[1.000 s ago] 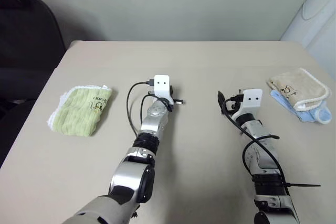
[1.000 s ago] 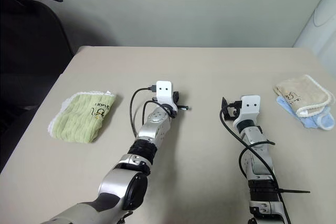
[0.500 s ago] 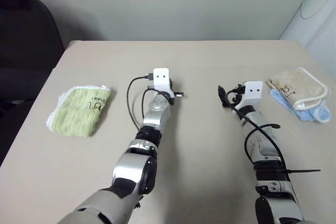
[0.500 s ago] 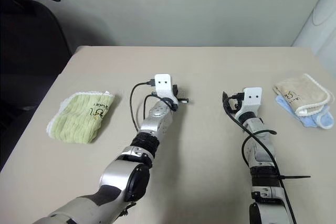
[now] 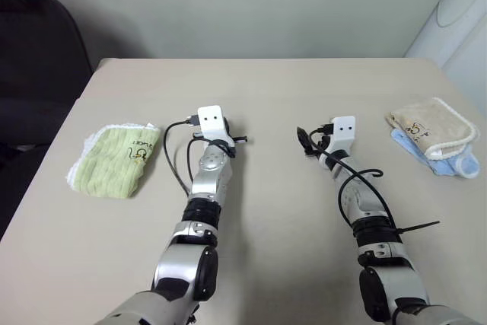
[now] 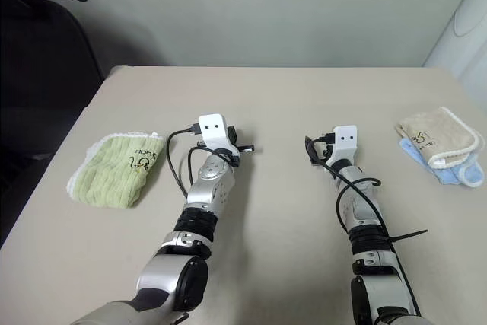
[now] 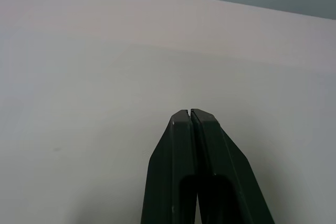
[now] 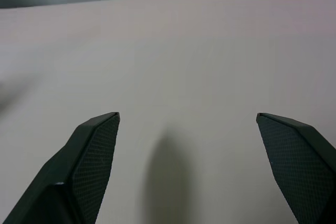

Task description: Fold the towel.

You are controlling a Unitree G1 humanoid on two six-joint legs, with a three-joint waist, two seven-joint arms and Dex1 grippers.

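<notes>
A: Left eye view first, starting at the left edge. What's there?

B: A dark chair (image 5: 34, 43) beside the tabletop (image 5: 266, 89). On the tabletop near that side lies a light green towel (image 5: 116, 160), folded, with white trim along its edges and a small dark logo near its far end.

A: And next to it?

B: The left hand (image 7: 191, 116) reaches forward over bare tabletop, just to the right of the green towel but apart from it. In the left wrist view its two black fingers (image 7: 178, 150) are pressed together, nothing between them.

A: Moving on to the right?

B: The right hand (image 8: 188, 124) is also stretched forward over bare tabletop, well apart from the left one. In the right wrist view its fingers (image 8: 89, 150) stand wide, with only the pale surface and a soft shadow between them. It holds nothing.

A: Where is the towel for the job?

B: The towel (image 5: 430, 129), beige with white corded trim and a small dark logo, lies folded near the right edge of the tabletop, well to the right of the right hand and untouched. It rests partly on top of a light blue towel (image 5: 449, 164) that sticks out beneath it on the near side.
</notes>
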